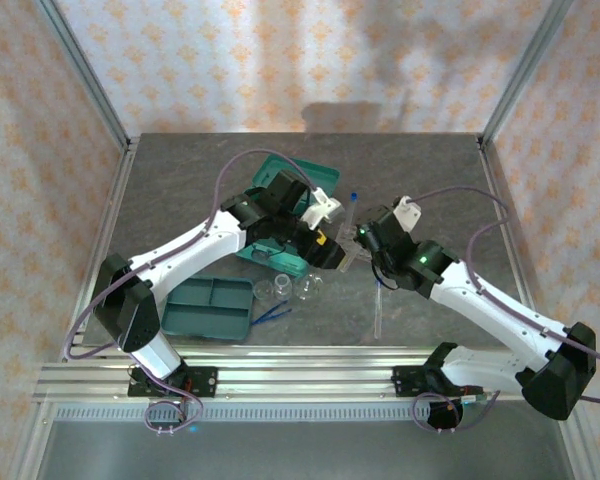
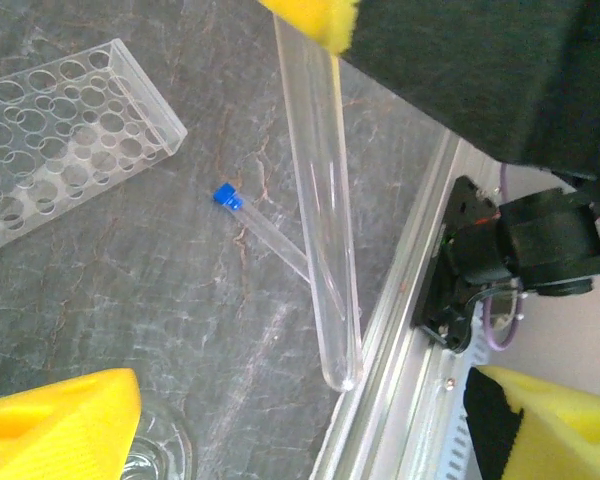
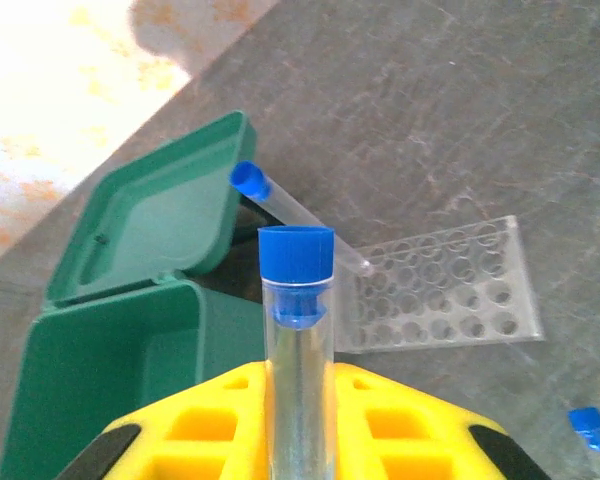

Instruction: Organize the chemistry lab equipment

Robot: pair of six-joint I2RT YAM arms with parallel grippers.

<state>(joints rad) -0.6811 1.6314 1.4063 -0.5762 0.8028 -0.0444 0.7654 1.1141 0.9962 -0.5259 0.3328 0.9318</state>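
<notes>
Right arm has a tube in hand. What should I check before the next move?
1. Right end effector shut on test tube: ok.
2. Blue cap seated: ok.
3. Left end effector open: ok.
4. Visible holes of rack free: ok.
5. Held tube pointing bottom-first for racking: not ok, capped end points forward.
6. Clearance from loose tube lying nearby: cannot tell.

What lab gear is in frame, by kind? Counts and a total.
test tubes: 3
perforated rack: 1
glass vessels: 3
blue tweezers: 1
divided tray: 1
hinged case: 1
Total: 10
</notes>
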